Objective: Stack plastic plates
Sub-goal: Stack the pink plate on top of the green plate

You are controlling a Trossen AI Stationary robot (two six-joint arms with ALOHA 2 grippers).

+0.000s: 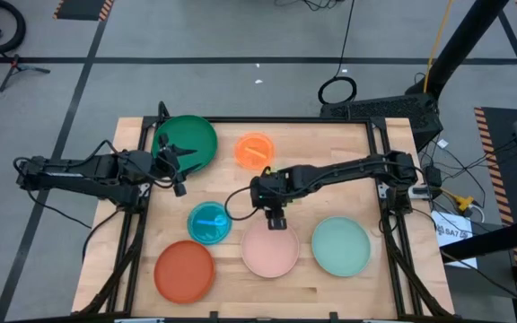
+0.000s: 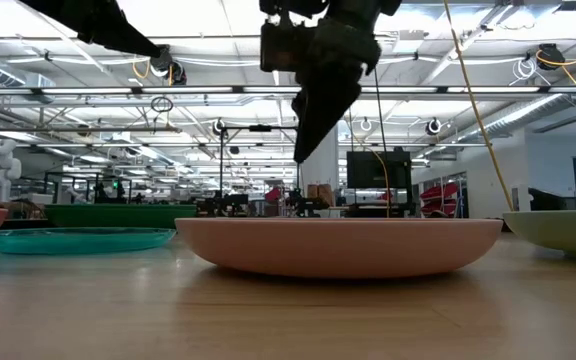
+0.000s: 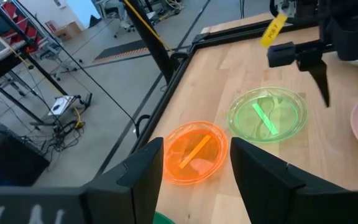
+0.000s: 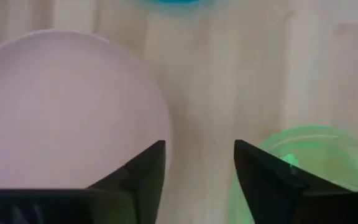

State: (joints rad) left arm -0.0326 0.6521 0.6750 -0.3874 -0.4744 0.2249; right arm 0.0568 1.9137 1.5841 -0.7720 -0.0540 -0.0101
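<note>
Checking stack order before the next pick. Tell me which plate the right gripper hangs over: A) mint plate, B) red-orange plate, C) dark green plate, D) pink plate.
D: in the high view the right gripper hangs open over the far rim of the pink plate, and the right wrist view shows that plate just past its fingers.

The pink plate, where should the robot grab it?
Probably by the rim. The pink plate lies flat and shallow, its raised edge curving up off the table. The right gripper, fingers open, hangs above its far edge, so come down from above, one finger inside, one outside.
</note>
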